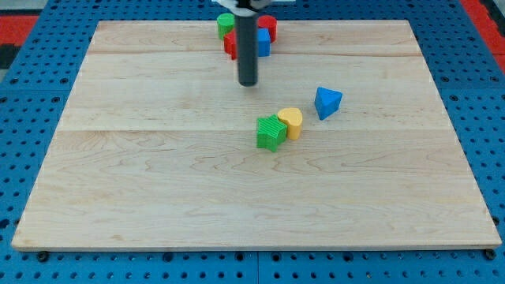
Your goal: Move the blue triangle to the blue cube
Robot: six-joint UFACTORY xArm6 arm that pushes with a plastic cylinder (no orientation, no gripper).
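The blue triangle (327, 102) lies right of the board's middle. The blue cube (263, 42) sits near the view's top, in a cluster with a green cylinder (226, 22), a red block (230, 43) and another red block (268, 25); my rod partly hides this cluster. My tip (248, 82) rests on the board just below the cluster, well to the left of and a little above the blue triangle, touching no block.
A green star (271, 132) and a yellow block (290, 122) stand touching each other just left of and below the blue triangle. The wooden board (158, 197) lies on a blue pegboard surface.
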